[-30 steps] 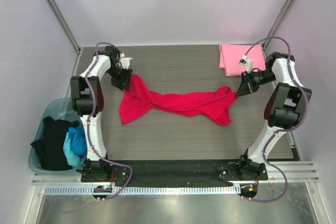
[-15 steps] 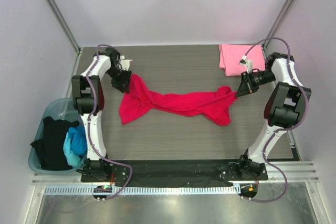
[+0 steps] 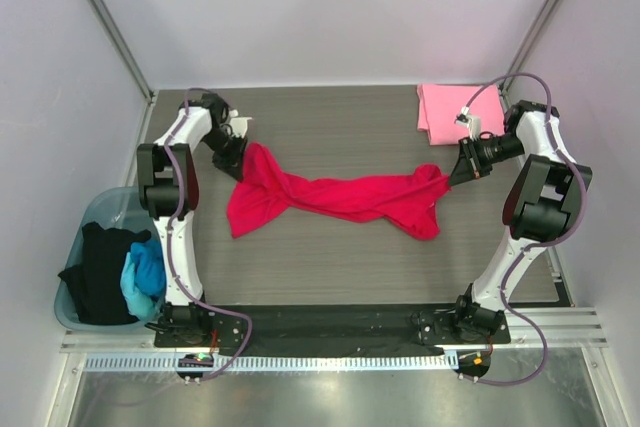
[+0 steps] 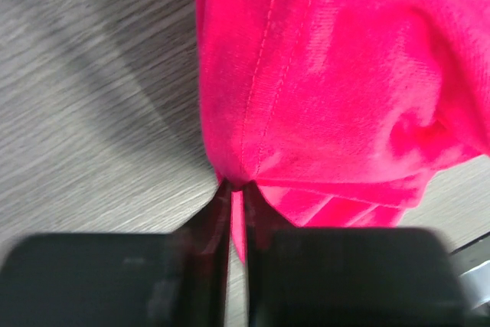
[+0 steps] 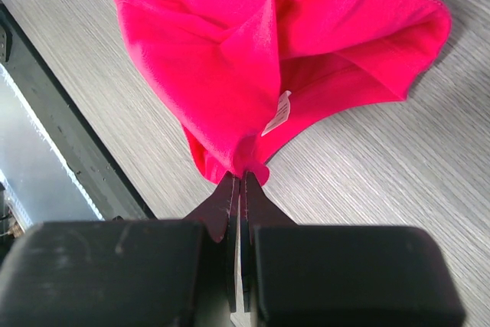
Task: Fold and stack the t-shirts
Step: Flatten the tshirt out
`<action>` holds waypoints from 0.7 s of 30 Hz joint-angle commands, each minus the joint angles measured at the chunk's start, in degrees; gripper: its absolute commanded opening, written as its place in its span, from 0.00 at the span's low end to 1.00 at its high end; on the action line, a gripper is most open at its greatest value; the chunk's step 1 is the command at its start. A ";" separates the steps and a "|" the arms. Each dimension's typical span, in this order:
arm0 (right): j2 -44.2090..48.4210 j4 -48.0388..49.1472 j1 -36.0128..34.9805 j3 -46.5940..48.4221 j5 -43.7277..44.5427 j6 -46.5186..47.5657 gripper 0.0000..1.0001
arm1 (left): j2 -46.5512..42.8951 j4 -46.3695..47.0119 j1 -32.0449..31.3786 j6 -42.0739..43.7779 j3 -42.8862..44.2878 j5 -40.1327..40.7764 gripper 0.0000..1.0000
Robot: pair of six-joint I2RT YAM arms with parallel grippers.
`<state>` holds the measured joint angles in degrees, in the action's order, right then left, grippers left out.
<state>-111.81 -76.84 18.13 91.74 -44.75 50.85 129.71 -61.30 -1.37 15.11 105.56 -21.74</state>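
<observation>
A crimson red t-shirt (image 3: 340, 197) lies twisted and stretched across the middle of the table. My left gripper (image 3: 243, 152) is shut on its left end; in the left wrist view the red t-shirt (image 4: 337, 89) is pinched between the black fingertips (image 4: 217, 208) of my left gripper (image 4: 236, 193). My right gripper (image 3: 452, 175) is shut on the right end; in the right wrist view the red t-shirt (image 5: 253, 67) with its white label is bunched at my right gripper (image 5: 240, 181). A folded light pink t-shirt (image 3: 447, 112) rests at the back right.
A blue-grey basket (image 3: 75, 302) off the table's left edge holds black cloth (image 3: 100, 272) and bright blue cloth (image 3: 145, 272). The arms' black base plate (image 3: 330, 325) runs along the near edge. Metal frame posts stand at the back corners.
The left gripper has closed onto the left end of the red t-shirt. The right gripper keeps its grip and has hardly moved.
</observation>
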 commanded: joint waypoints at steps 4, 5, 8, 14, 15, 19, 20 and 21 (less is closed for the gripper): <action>0.36 -6.48 0.06 4.66 -3.06 -1.89 0.01 | -3.41 -1.89 0.40 1.23 0.78 -0.94 0.00; 0.36 -6.31 0.06 5.89 -3.50 -2.77 0.02 | -4.02 -2.16 0.40 1.32 1.40 -0.85 0.00; 1.24 -2.36 0.15 13.09 -3.85 -9.70 0.01 | -7.53 -2.69 0.92 2.37 4.56 -0.50 0.00; 1.24 8.27 0.15 31.19 -3.15 -25.87 0.01 | -14.74 -6.20 3.12 5.36 15.10 0.20 0.00; 1.68 10.89 0.24 34.52 -3.06 -27.63 0.01 | -15.53 -6.38 3.38 5.45 17.20 0.12 0.00; 4.74 16.71 0.15 39.12 -2.53 -34.75 0.01 | -20.89 -6.12 3.56 4.67 20.12 -0.41 0.00; 5.89 18.64 0.15 39.12 -2.53 -36.85 0.01 | -23.69 -5.68 3.56 4.31 20.21 -0.50 0.00; 7.21 19.35 0.15 38.95 -2.62 -37.57 0.01 | -25.02 -5.15 3.48 3.87 20.04 -0.59 0.00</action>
<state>-110.59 -64.16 18.11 128.31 -46.65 21.89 110.56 -65.78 1.96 18.79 124.16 -21.67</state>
